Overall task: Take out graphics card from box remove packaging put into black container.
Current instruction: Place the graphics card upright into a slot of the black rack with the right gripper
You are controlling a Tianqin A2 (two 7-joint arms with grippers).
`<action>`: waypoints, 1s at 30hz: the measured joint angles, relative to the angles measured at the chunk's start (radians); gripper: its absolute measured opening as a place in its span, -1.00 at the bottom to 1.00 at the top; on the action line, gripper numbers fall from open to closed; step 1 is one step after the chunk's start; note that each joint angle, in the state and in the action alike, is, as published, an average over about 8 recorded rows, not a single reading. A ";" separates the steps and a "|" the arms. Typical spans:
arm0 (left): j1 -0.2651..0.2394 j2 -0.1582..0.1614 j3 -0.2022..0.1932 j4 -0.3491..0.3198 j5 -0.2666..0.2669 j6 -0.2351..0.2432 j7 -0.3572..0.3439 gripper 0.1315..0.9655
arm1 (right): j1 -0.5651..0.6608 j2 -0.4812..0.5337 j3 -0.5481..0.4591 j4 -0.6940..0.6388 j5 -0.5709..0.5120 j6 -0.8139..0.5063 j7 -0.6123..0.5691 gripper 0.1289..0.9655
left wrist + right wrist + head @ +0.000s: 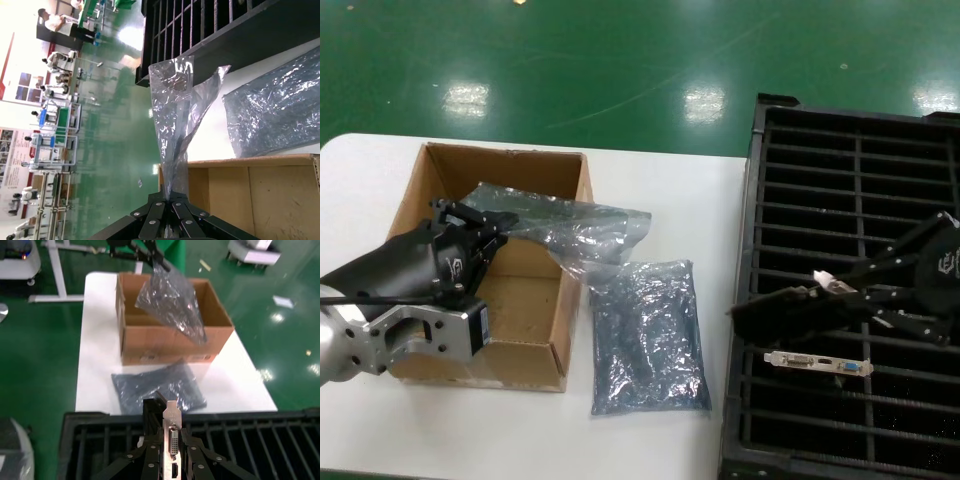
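Left gripper (485, 225), raised above the box (535, 330), fingers pinched on one end of the packaging (570, 228). Right gripper (825, 285), arm reaching in over the black container (752, 300), fingers clamped on the graphics card (170, 432).

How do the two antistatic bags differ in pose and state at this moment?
The held bag is pinched at one end by the left gripper and hangs raised over the box; the second bag lies on the white table beside the box, untouched. The held bag is puffed and crumpled; the second bag lies flat. Both are the same translucent grey-blue crinkled plastic.
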 joint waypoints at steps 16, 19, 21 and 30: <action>0.000 0.000 0.000 0.000 0.000 0.000 0.000 -0.98 | 0.172 -0.075 -0.098 -0.091 -0.162 -0.113 0.096 -0.86; 0.000 0.000 0.000 0.000 0.000 0.000 0.000 -0.98 | 0.183 -0.081 -0.108 -0.099 -0.182 -0.126 0.109 -0.86; 0.000 0.000 0.000 0.000 0.000 0.000 0.000 -0.98 | 0.189 -0.085 -0.114 -0.103 -0.190 -0.134 0.113 -0.86; 0.000 0.000 0.000 0.000 0.000 0.000 0.000 -0.98 | 0.200 -0.107 -0.138 -0.112 -0.213 -0.160 0.106 -0.86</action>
